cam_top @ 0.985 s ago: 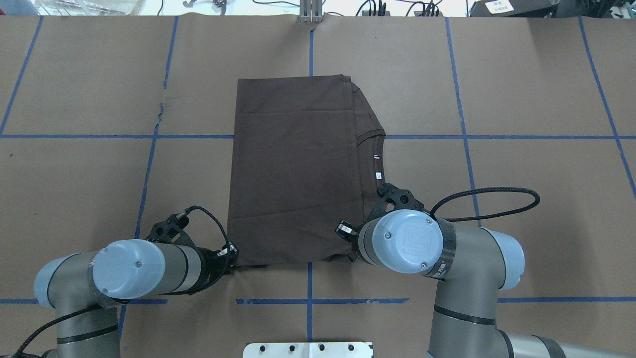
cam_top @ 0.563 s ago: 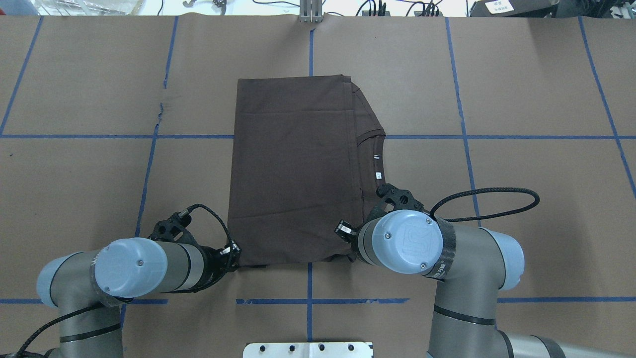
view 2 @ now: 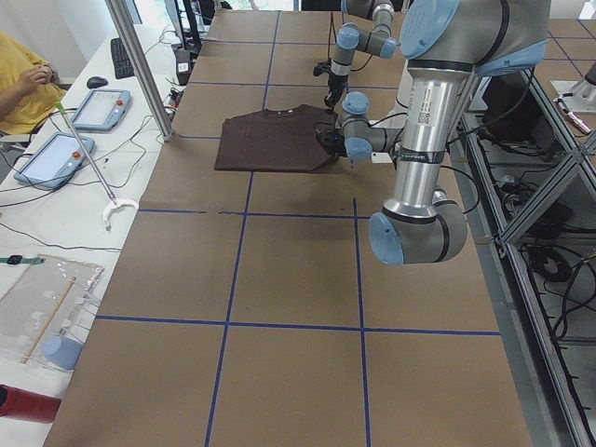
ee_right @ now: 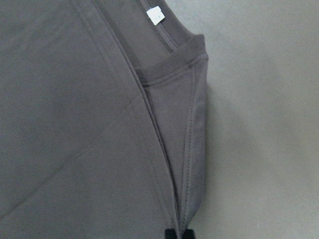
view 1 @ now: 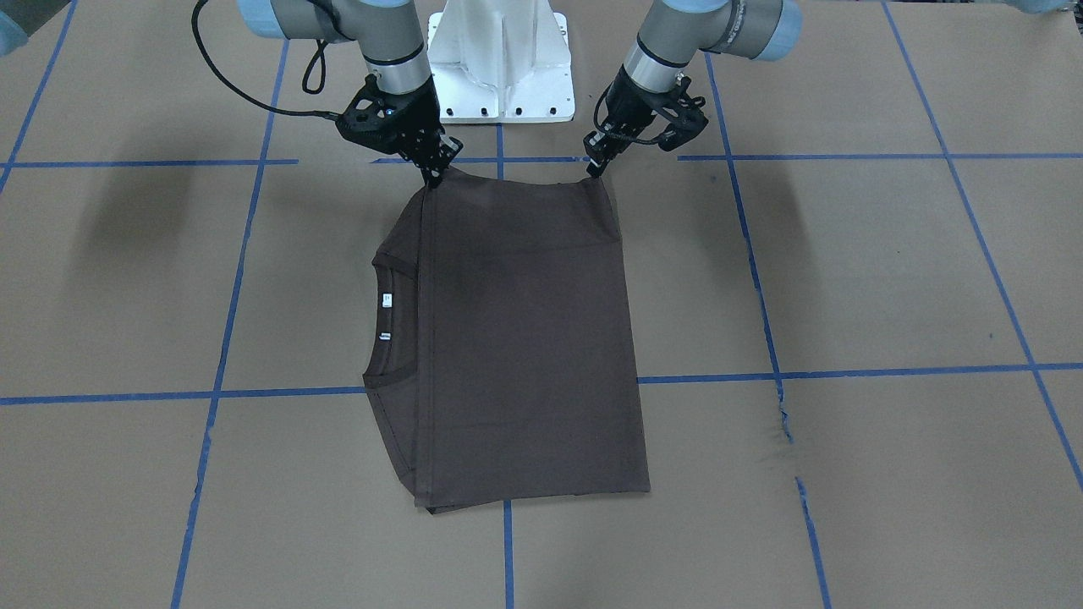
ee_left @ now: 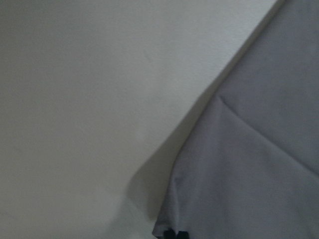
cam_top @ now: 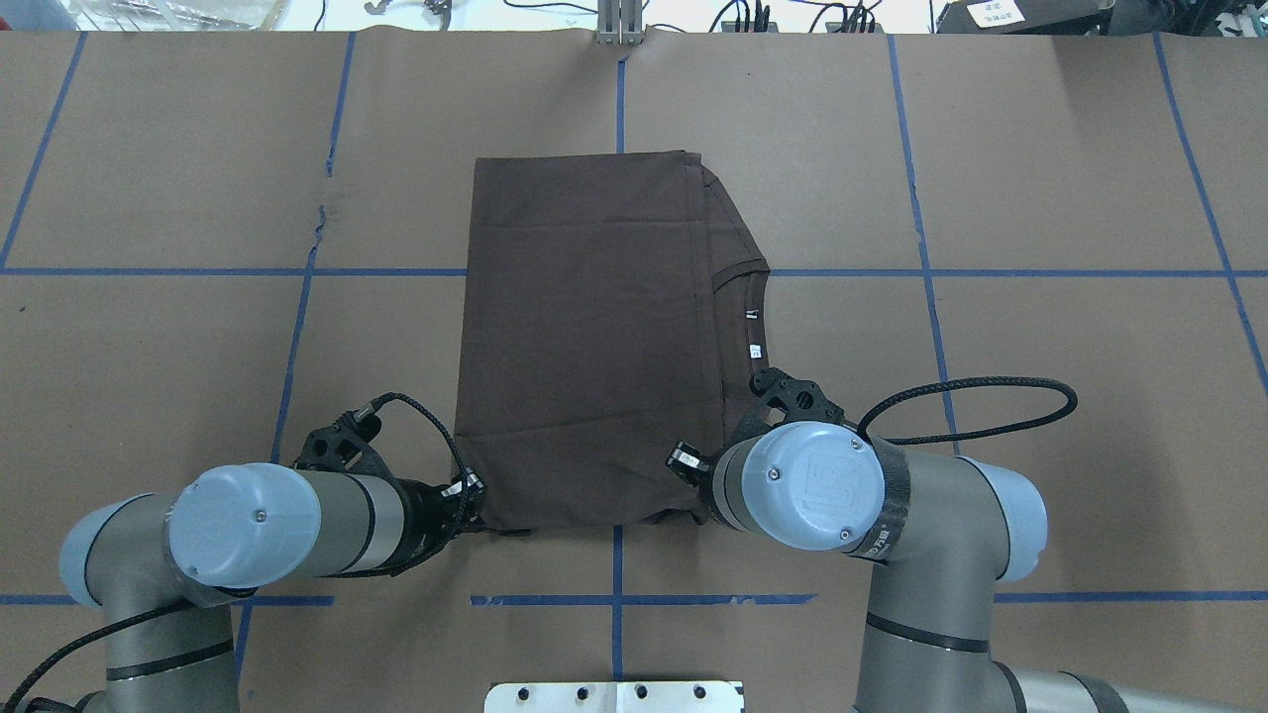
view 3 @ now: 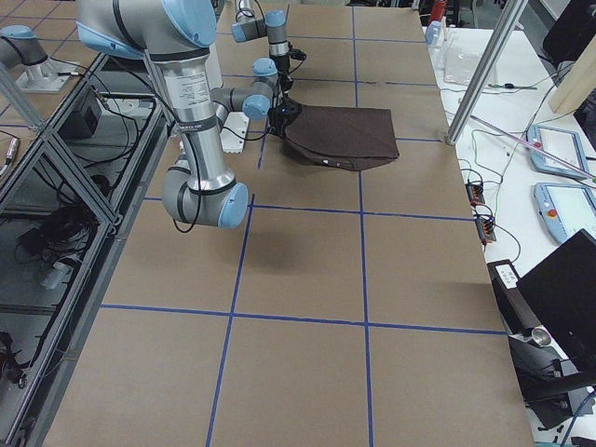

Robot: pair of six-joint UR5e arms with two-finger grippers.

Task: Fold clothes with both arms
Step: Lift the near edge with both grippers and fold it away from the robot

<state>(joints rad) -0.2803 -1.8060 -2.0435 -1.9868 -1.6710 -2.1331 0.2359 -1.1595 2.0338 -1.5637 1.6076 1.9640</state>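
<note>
The dark brown T-shirt (cam_top: 584, 337) lies folded on the brown paper table, its collar and white tags (cam_top: 753, 332) to the view's right. My left gripper (cam_top: 477, 503) is shut on the shirt's near left corner; the left wrist view shows that corner (ee_left: 259, 164) rising to the fingertips. In the front-facing view my right gripper (view 1: 435, 175) is shut on the near corner on the collar side, while the overhead view hides it under the wrist. The right wrist view shows layered shirt edges (ee_right: 192, 149) pinched there. The edge between both grippers looks slightly raised and taut.
The white base pedestal (view 1: 499, 59) stands just behind the grippers. Blue tape lines (cam_top: 614, 599) grid the paper, which has a small tear (cam_top: 319, 223) left of the shirt. A metal post (view 2: 140, 65), tablets and a seated person (view 2: 19, 84) are beyond the far edge.
My left arm has swung slightly, and its gripper has shifted a little right and forward onto the shirt corner. The right arm and the shirt have barely moved.
</note>
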